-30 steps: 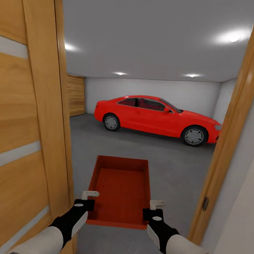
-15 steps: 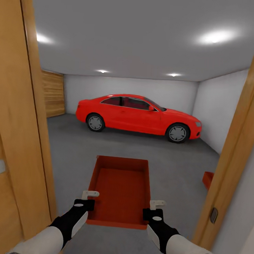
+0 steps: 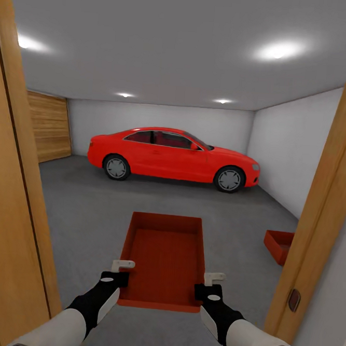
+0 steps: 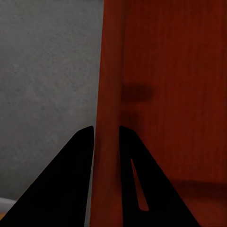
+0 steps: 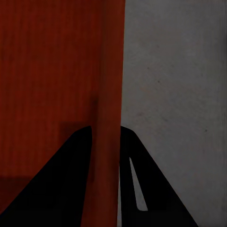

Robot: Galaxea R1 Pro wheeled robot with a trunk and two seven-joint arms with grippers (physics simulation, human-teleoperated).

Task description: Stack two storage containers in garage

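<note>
I carry an orange-red open-topped storage container [image 3: 165,258] in front of me, held level above the garage's dark grey concrete floor [image 3: 97,214]. My left gripper [image 3: 122,267] is shut on its left wall [image 4: 108,94] and my right gripper [image 3: 213,278] is shut on its right wall [image 5: 109,85]. A second orange-red container [image 3: 278,245] sits on the floor at the right, partly hidden by the door frame. The garage lies straight ahead through the doorway.
A red car [image 3: 171,156] is parked across the far side of the garage. An orange-brown wooden door [image 3: 8,222] stands close on my left and the door frame [image 3: 324,205] close on my right. Wooden panelling [image 3: 47,126] lines the far left wall.
The whole view has moved slightly forward in the doorway and turned, so the door slid off to the left. The second container at the right has come more fully into sight. My grip is unchanged.
</note>
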